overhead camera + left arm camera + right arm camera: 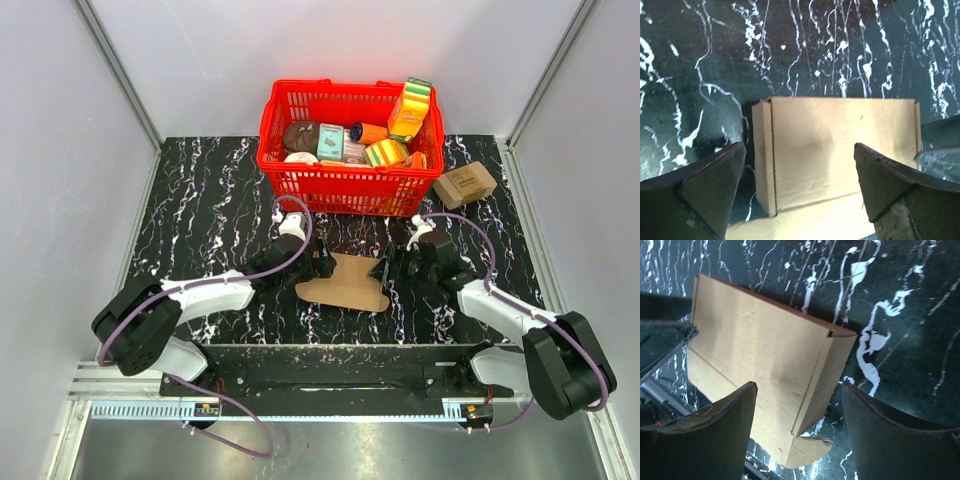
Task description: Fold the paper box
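The paper box [345, 282] lies on the black marbled table between my two grippers, a brown cardboard piece with a rounded tab at its near right corner. My left gripper [322, 262] is at its left end and stands open. In the left wrist view the cardboard [840, 145] runs below and between the wide-spread fingers [705, 190], with a narrow side flap folded at its left edge. My right gripper [385, 270] is at the right end, also open. The right wrist view has the box [760, 350] with its side flap raised, set between the fingers [890, 435].
A red basket [350, 185] full of groceries stands at the back centre, just behind the box. A small brown carton [464, 184] with dark print sits at the back right. White walls close in the table on both sides.
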Motion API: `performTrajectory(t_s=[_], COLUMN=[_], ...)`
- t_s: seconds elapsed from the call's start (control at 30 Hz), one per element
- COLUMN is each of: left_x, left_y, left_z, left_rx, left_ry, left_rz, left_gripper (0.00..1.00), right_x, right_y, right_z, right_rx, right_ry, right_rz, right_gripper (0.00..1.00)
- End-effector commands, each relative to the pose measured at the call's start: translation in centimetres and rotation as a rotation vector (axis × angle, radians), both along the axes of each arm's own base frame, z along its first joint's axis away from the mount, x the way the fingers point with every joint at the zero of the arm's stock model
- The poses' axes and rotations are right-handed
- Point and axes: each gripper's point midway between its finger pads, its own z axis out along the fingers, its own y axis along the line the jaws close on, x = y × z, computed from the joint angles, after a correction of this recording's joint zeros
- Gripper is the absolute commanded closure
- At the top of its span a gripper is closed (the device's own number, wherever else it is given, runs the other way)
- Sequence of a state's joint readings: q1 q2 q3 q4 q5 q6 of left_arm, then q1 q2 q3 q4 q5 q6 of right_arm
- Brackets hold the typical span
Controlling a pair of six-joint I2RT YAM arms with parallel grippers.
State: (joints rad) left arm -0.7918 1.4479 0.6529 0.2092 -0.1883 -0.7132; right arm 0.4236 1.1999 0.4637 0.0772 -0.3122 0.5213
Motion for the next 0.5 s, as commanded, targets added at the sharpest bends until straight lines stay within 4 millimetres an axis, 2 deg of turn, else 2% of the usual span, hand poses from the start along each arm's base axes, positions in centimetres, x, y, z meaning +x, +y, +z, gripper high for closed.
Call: performTrajectory(t_s=[0.0,0.17,0.27,0.33,0.47], left_x=[-0.2,-0.1,-0.1,-0.1,-0.8], left_y=[1.9,5.1,6.0,5.7,3.9], left_z=[2.0,4.7,5.6,5.7,5.4], left_rx=[0.032,0.063,0.051,0.049,0.018], left_ry=[-0.077,-0.169,-0.199,-0.206,-0.216], left_rz=[0.007,0.083,0.089,0.044,-0.076], left_gripper=[0.03,0.01,0.01,0.01,0.01], right_x=[2.4,3.6,3.8,3.6,3.2], right_y=[-2.1,-5.9,-7.0,-7.0,-5.1], right_z=[2.1,3.7,5.4,5.7,5.8], right_rx=[-0.091,-0.188,-0.217,-0.206,-0.128], right_ry=[-0.109,-0.137,-0.171,-0.201,-0.240], right_rz=[-0.111,-0.337,-0.381,-0.371,-0.277], right_gripper=[0.24,0.20,0.02,0.01,0.01])
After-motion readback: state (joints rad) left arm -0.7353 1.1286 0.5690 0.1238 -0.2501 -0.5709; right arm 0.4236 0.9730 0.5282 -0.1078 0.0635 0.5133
